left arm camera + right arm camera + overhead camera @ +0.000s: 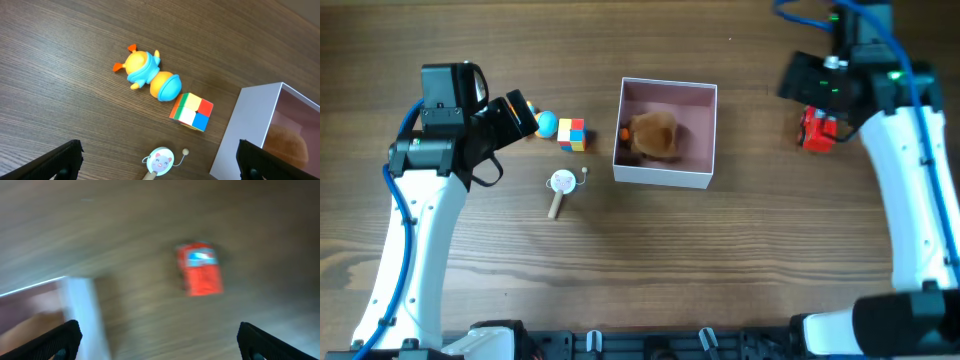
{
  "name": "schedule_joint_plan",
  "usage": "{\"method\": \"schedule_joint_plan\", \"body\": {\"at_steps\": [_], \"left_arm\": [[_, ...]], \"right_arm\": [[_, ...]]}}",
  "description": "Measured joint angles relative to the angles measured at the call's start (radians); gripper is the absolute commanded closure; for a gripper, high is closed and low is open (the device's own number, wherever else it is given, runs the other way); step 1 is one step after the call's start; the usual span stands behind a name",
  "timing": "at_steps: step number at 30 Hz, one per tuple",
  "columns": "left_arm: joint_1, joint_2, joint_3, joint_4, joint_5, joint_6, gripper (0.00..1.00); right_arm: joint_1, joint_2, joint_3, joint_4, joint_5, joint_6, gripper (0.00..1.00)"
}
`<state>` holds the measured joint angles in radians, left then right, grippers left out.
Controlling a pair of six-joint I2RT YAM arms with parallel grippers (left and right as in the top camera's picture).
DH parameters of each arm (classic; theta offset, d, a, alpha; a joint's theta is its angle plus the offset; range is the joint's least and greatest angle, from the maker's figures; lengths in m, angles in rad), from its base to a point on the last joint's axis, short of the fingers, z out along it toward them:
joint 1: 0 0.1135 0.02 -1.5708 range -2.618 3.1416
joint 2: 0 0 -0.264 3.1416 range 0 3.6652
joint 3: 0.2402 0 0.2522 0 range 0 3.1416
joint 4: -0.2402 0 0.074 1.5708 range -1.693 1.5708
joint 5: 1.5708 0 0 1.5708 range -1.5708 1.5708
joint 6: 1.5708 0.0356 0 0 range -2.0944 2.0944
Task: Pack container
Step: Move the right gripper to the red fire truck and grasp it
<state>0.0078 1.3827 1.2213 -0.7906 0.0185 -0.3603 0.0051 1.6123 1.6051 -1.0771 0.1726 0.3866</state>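
The container (665,174) is a square white box with a pinkish inside at the table's middle; a brown plush toy (655,135) lies in it. Its corner shows in the left wrist view (250,125) and, blurred, in the right wrist view (80,310). My left gripper (157,162) is open and empty above a small pig-face rattle drum (161,161). A blue-and-orange duck toy (147,75) and a colour cube (191,111) lie beyond it. My right gripper (157,342) is open and empty, near a red toy (200,269), which also shows in the overhead view (815,130).
In the overhead view the cube (572,134), the duck toy (547,124) and the rattle drum (561,185) lie left of the box. The right arm (910,170) reaches in from the right edge.
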Motion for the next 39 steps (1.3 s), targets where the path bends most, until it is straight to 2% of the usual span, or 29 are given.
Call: {"method": "schedule_joint_plan", "body": {"at_steps": [6, 12, 17, 21, 23, 26, 29, 33, 37, 38, 39], "left_arm": [[0.000, 0.000, 0.000, 0.000, 0.000, 0.000, 0.00], [0.000, 0.000, 0.000, 0.000, 0.000, 0.000, 0.00], [0.000, 0.000, 0.000, 0.000, 0.000, 0.000, 0.00], [0.000, 0.000, 0.000, 0.000, 0.000, 0.000, 0.00], [0.000, 0.000, 0.000, 0.000, 0.000, 0.000, 0.00], [0.000, 0.000, 0.000, 0.000, 0.003, 0.000, 0.00], [0.000, 0.000, 0.000, 0.000, 0.003, 0.000, 0.00], [0.000, 0.000, 0.000, 0.000, 0.003, 0.000, 0.00], [0.000, 0.000, 0.000, 0.000, 0.003, 0.000, 0.00], [0.000, 0.000, 0.000, 0.000, 0.003, 0.000, 0.00], [0.000, 0.000, 0.000, 0.000, 0.003, 0.000, 0.00]], "right_arm": [[-0.129, 0.114, -0.096, 0.021, -0.040, -0.048, 0.00], [-0.149, 0.227, -0.113, 0.064, -0.058, -0.152, 0.03], [-0.149, 0.300, -0.113, 0.095, -0.068, -0.199, 0.17], [-0.149, 0.344, -0.113, 0.097, -0.071, -0.213, 0.22], [-0.149, 0.364, -0.113, 0.098, -0.075, -0.216, 0.29], [-0.149, 0.374, -0.113, 0.098, -0.083, -0.223, 0.36], [-0.149, 0.377, -0.113, 0.099, -0.087, -0.227, 0.48], [-0.149, 0.380, -0.113, 0.108, -0.088, -0.227, 0.55], [-0.149, 0.380, -0.113, 0.109, -0.087, -0.227, 0.55], [-0.149, 0.380, -0.113, 0.109, -0.087, -0.227, 0.50], [-0.149, 0.380, -0.113, 0.110, -0.087, -0.227, 0.38]]}}
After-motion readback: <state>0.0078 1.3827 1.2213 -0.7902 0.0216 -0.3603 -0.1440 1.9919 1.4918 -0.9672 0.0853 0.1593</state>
